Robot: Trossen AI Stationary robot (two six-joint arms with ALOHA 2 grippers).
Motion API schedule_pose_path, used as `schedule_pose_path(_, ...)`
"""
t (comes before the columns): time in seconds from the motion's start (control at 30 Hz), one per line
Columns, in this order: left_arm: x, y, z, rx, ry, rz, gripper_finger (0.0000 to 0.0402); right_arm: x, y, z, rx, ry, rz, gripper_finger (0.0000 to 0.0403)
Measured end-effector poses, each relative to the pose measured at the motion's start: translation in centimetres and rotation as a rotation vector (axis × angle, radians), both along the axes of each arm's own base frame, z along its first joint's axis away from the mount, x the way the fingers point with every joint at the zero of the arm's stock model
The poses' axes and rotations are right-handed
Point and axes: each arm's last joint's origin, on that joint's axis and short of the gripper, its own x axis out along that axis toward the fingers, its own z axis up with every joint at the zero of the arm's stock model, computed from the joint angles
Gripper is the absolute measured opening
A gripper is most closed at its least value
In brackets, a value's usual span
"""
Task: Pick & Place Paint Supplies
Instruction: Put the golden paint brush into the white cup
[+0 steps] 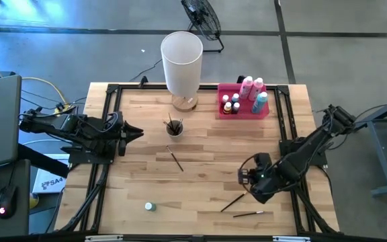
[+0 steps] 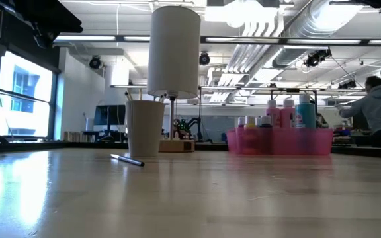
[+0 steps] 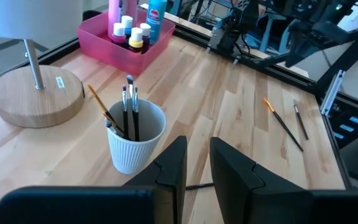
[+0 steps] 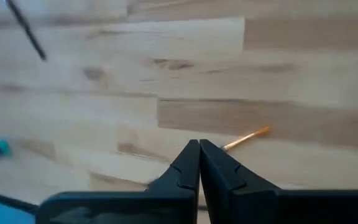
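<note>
My right tool (image 1: 247, 180) sat lower right of the high view, over bare table (image 1: 200, 161), its tips pressed together. In its own wrist view the shut tool (image 4: 198, 147) seemed to hold nothing; an orange-tipped brush (image 4: 246, 139) lay on the wood just beyond the tips. Two brushes lay near it in the high view: one slanted (image 1: 232, 202) just below the tool, one flatter (image 1: 248, 214) closer to the bottom edge.

My left tool (image 1: 138, 132) waited at left centre, pointed toward the white cup (image 1: 174, 126). Its fingers (image 3: 174, 163) stood a narrow gap apart, nothing between them.

The cup held several brushes (image 3: 129, 112), standing just beside the lamp's wooden base (image 1: 185, 102). One more brush (image 1: 175, 159) lay loose on the table below the cup. A tiny bottle with a teal cap (image 1: 150, 206) lay on its side, lower left of centre, well apart from the rest.

The pink tray (image 1: 242, 111) sat upper right of centre, with tall pink bottles (image 1: 248, 85), a teal bottle (image 1: 260, 101) and small capped bottles (image 1: 230, 104) inside.

A person (image 2: 376, 109) sat at far right of the low view, beyond the table.
</note>
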Motion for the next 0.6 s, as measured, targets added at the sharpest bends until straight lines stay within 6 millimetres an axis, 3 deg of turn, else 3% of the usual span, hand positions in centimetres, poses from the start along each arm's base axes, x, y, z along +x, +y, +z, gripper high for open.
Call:
schedule_pose_path(0.27, 0.0, 0.0, 0.0, 0.081, 0.015, -0.014, 0.007, 0.1, 0.2, -0.3, -0.071, 0.148, 0.699, 0.0003)
schedule_pose_path(0.37, 0.0, 0.0, 0.0, 0.083, 0.015, -0.01, 0.007, 0.3, 0.3, -0.8, -0.048, 0.19, 0.886, 0.0003)
schedule_pose_path(0.47, 0.0, 0.0, 0.0, 0.083, 0.015, -0.01, 0.007, 0.9, 0.7, -1.6, 0.001, 0.225, 0.976, 0.0003)
schedule_pose_path(0.6, 0.0, 0.0, 0.0, 0.082, 0.015, -0.01, 0.007, 2.0, 1.2, -3.4, 0.089, 0.285, 0.917, 0.0003)
